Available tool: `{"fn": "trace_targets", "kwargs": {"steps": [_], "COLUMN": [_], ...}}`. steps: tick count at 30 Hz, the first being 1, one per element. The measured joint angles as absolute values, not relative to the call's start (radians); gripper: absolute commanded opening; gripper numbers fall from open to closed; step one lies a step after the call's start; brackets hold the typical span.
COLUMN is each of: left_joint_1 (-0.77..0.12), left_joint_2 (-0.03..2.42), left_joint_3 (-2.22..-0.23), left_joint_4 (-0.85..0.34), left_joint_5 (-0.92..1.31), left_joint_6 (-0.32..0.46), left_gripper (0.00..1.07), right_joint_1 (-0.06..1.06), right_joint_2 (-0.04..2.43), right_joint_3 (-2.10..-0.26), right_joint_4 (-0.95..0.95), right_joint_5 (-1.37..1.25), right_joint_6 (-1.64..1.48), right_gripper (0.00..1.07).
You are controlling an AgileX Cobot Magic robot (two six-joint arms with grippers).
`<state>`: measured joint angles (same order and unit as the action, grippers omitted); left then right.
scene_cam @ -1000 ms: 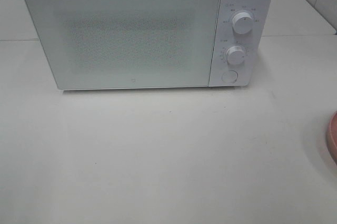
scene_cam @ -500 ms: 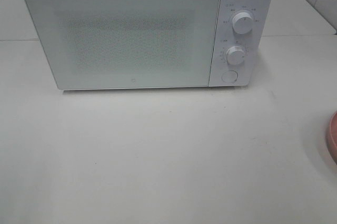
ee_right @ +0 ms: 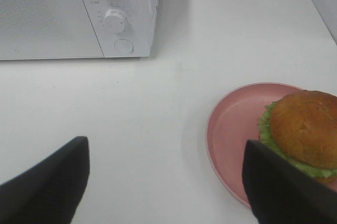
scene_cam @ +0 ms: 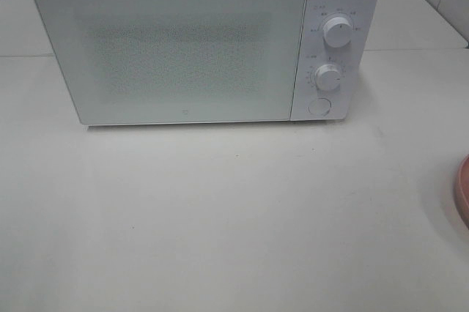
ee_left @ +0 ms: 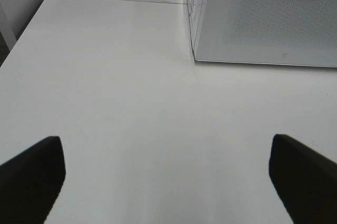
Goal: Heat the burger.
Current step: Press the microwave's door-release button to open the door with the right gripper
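Observation:
The burger (ee_right: pixel 305 128), brown bun over a green lettuce frill, sits on a pink plate (ee_right: pixel 231 129) in the right wrist view. Only the plate's rim (scene_cam: pixel 462 191) shows at the right edge of the high view. My right gripper (ee_right: pixel 166 182) is open above the table, with the plate and burger just off its one finger. The left gripper (ee_left: pixel 168 176) is open too, over bare table near the microwave's left front corner. Neither gripper shows in the high view.
A white microwave (scene_cam: pixel 183 48) stands at the back of the white table, door shut. On its right panel are two knobs (scene_cam: pixel 338 31) (scene_cam: pixel 327 77) above a round button (scene_cam: pixel 319 106). White table (scene_cam: pixel 234 217) stretches in front of it.

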<state>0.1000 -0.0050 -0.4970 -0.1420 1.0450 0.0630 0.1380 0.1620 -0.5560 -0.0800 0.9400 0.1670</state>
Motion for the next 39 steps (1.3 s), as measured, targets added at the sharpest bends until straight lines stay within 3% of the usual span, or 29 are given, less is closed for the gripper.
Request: {"fn": "trace_targets", "kwargs": {"steps": [39], "left_joint_1": [0.100], "left_joint_2": [-0.005], "left_joint_3": [-0.497], "left_joint_4": [-0.142], "left_joint_5": [1.044], "left_joint_6": [0.063], "left_gripper": [0.98], "right_joint_1": [0.138], "right_joint_2": [0.797], "right_joint_3": [-0.557], "right_joint_4": [-0.099], "right_joint_5": [0.314], "right_joint_6": [0.167], "right_gripper": [0.76]}}
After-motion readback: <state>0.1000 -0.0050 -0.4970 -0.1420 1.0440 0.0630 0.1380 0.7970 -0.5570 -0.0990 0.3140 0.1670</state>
